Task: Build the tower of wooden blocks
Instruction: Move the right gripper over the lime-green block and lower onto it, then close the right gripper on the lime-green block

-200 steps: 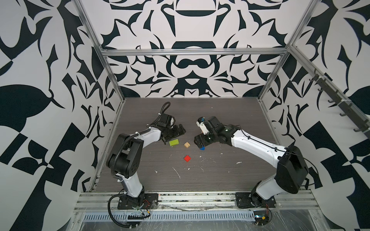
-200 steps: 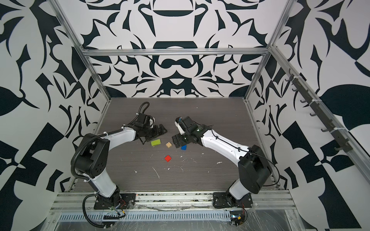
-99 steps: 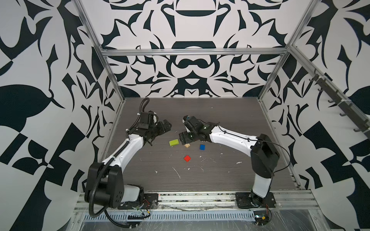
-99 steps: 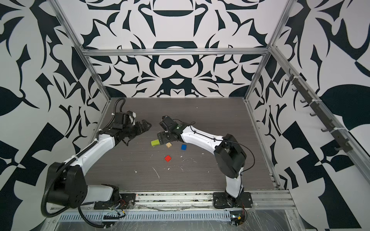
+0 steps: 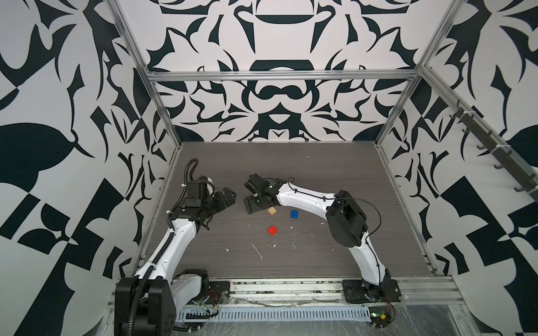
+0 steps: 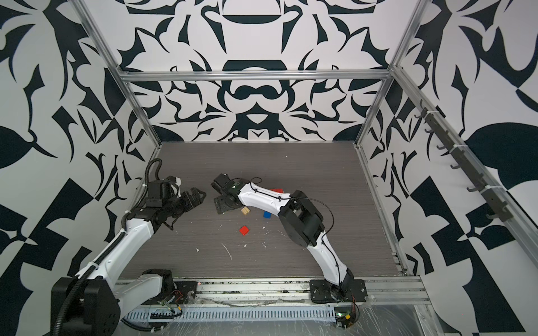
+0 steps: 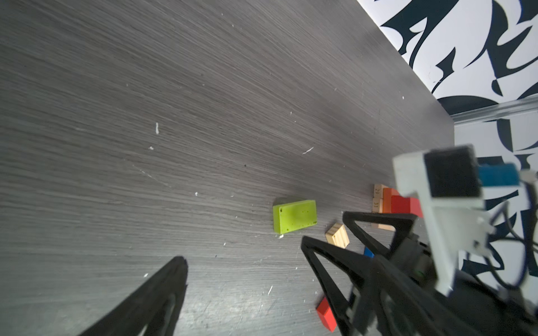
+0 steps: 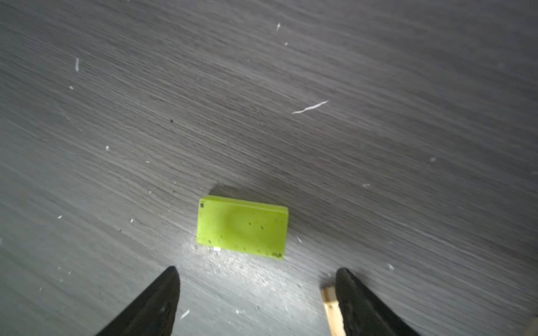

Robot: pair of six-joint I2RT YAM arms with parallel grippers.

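Right arm stretches toward ten o'clock, right gripper (image 8: 256, 270) wide before lime green wooden oblong (image 8: 241, 228); left gripper (image 5: 228, 197) wide.

A dark grey wood-grain counter (image 5: 291, 165), littered with white scraps (image 5: 256, 250), sits inside black-and-white patterned walls (image 5: 58, 87) framed by aluminium bars (image 5: 279, 76).

The enclosure walls (image 5: 279, 96) carry a black-and-white abstract pattern and meet at an aluminium frame (image 5: 279, 76). The tabletop (image 5: 291, 163) is dark grey wood grain, scattered with white flecks (image 5: 256, 250). Dark hooks (image 5: 492, 142) line the right wall. A slotted cable duct (image 5: 270, 314) spans the front edge.
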